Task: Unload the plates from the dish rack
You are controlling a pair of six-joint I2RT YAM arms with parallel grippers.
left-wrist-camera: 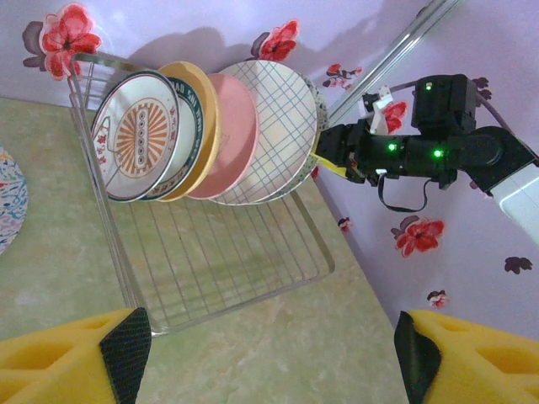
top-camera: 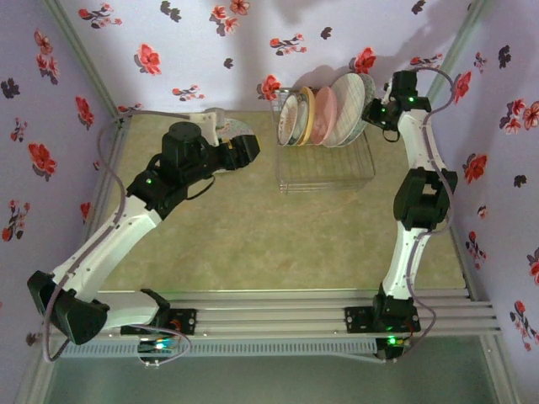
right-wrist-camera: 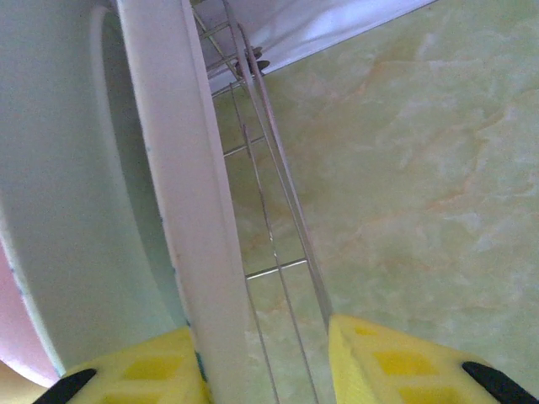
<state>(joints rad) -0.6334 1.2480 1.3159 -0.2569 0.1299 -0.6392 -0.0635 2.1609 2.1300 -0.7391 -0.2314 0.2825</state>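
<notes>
At the back of the bench, just right of the middle (top-camera: 253,244), hard against the flowered wall (top-camera: 168,50), the dish rack (top-camera: 330,172) carries its plates (top-camera: 324,114) on edge. They lean in a close row against the raised wire back.

From your left wrist camera the row reads, front to rear:
- a white plate with the orange centre (left-wrist-camera: 135,135)
- a teal-rimmed plate (left-wrist-camera: 189,126)
- an orange-yellow plate (left-wrist-camera: 205,93)
- a pink plate (left-wrist-camera: 236,130)
- a checked plate (left-wrist-camera: 282,118)
- an end plate (left-wrist-camera: 320,105), mostly hidden behind the checked one

Your right gripper (right-wrist-camera: 265,370) reaches in at that rear end of the row, close to the wall. A white plate rim runs up between its yellow fingers (right-wrist-camera: 143,374). One finger sits close against the rim; the other stands off, with a rack wire in the gap. The jaws stand narrow around the rim but do not clamp it. You cannot tell from the wrist view which of the last plates that rim belongs to.

Your left gripper (left-wrist-camera: 271,349) hangs over the bench just to the left of the rack, apart from it. It faces the row, its jaws wide with nothing between them.

A speckled plate (left-wrist-camera: 8,202) lies flat on the bench left of the rack, partly behind your left arm (top-camera: 126,219) in the overhead view.
</notes>
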